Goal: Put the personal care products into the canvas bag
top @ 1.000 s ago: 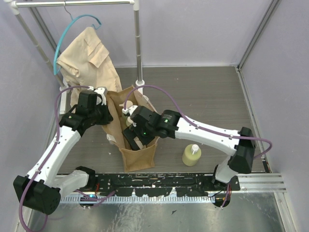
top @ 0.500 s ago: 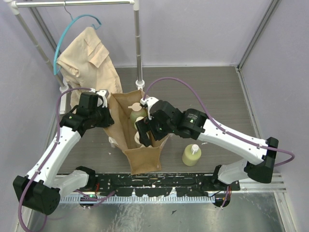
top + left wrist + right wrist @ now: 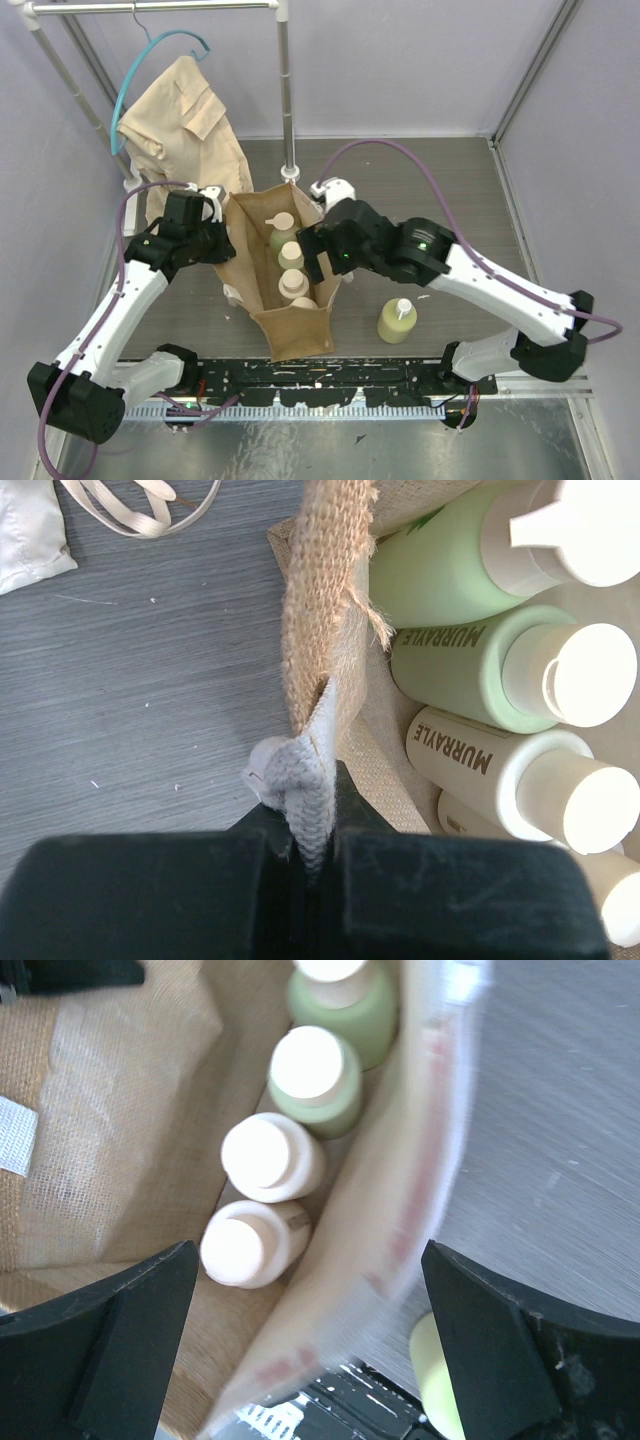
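The canvas bag (image 3: 292, 332) stands open in the middle of the table. Two olive-green bottles (image 3: 283, 237) and two beige bottles (image 3: 293, 284) stand in a row along its right wall. My left gripper (image 3: 216, 222) is shut on the whitish strap at the bag's left rim (image 3: 318, 600), with the strap pinched in the left gripper (image 3: 312, 852). My right gripper (image 3: 318, 256) hovers open and empty over the bag's right wall (image 3: 400, 1210). Between the open right gripper's (image 3: 310, 1360) fingers (image 3: 120, 1350) the beige bottles (image 3: 268, 1157) show below. One more yellow-green bottle (image 3: 397, 322) stands on the table right of the bag.
A beige shirt (image 3: 180, 110) on a teal hanger hangs from a rack at the back left. The rack's pole (image 3: 288, 100) comes down just behind the bag. A black rail (image 3: 350, 375) runs along the near edge. Loose strap loops (image 3: 140, 505) lie on the table left of the bag.
My right gripper has lifted out of the bag and drawn back to the right, empty. The bag has swung a little to the right. The left gripper keeps its grip.
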Robot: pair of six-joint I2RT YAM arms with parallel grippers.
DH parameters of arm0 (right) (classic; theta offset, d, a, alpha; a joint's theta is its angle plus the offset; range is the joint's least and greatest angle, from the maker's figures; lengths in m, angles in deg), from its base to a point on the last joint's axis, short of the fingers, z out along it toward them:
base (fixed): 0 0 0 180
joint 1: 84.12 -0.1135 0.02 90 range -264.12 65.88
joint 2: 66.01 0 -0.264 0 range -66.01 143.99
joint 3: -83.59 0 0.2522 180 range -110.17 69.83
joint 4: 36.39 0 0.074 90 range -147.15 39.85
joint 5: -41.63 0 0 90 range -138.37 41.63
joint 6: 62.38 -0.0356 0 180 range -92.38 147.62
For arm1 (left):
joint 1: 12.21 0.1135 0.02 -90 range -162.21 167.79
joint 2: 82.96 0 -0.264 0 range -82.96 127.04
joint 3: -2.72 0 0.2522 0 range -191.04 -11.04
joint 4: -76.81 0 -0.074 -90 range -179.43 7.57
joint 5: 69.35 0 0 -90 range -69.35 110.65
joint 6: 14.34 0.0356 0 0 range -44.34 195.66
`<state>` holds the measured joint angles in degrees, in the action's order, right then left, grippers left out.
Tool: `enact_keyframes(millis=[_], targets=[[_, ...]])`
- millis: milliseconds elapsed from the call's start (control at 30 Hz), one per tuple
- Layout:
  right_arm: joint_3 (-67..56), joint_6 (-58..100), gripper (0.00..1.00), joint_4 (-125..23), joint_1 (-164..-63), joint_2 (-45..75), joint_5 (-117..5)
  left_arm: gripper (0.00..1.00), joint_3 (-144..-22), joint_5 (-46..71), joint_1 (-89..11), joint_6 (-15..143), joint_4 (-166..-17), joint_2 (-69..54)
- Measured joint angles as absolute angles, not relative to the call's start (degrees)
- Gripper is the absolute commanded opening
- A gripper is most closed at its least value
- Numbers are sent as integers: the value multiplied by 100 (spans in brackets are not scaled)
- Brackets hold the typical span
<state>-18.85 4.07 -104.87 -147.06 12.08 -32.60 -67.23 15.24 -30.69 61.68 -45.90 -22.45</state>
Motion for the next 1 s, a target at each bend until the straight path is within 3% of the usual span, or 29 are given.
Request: enact_keyframes(millis=[167,333,567,1000], targets=[[-1866,-10,100,-11131,-14647,294,-2462,0,-6729,1546,-3063,6170,-4642,-2081],[-1037,-530,100,-11726,-14373,-235,-2086,0,-6873,1543,-3063,6170,-4669,-1812],[600,-985,100,-12034,-13801,-751,-2329,0,-7086,1508,-3063,6197,-4669,-1624],[2097,-1333,100,-11450,-13611,-1205,-3236,0,-7086,1493,-3063,6203,-4682,-1602]])
